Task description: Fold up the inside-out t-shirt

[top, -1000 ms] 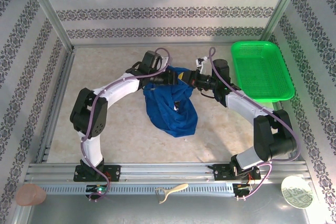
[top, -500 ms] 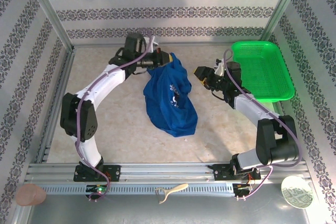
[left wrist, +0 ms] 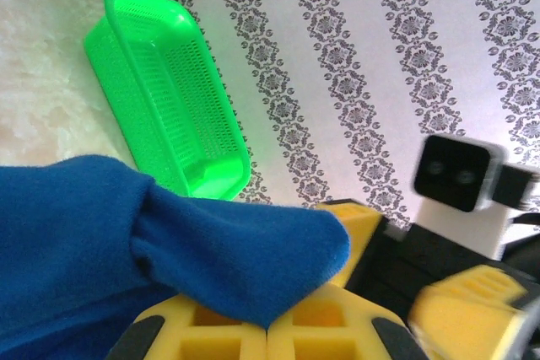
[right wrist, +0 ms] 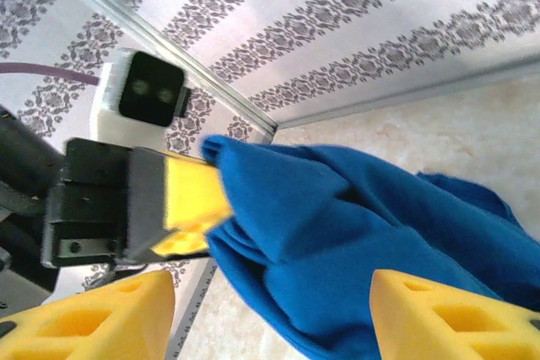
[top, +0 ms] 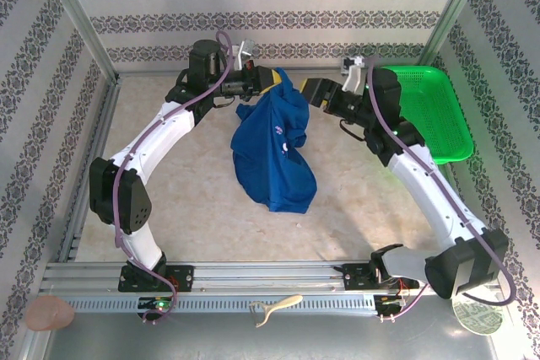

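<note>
At the far end of the bench [top: 169, 183], the left claw [top: 268, 82] is clamped tight on a bunched edge of the royal blue t-shirt [top: 274, 153], holding that end up while the rest drapes down, crumpled, onto the middle of the bench. Just to the right, the right claw [top: 314, 90] hovers close to the raised cloth with its jaws spread wide, gripping nothing. Over in the far right corner sits the green basket [top: 422, 115].
</note>
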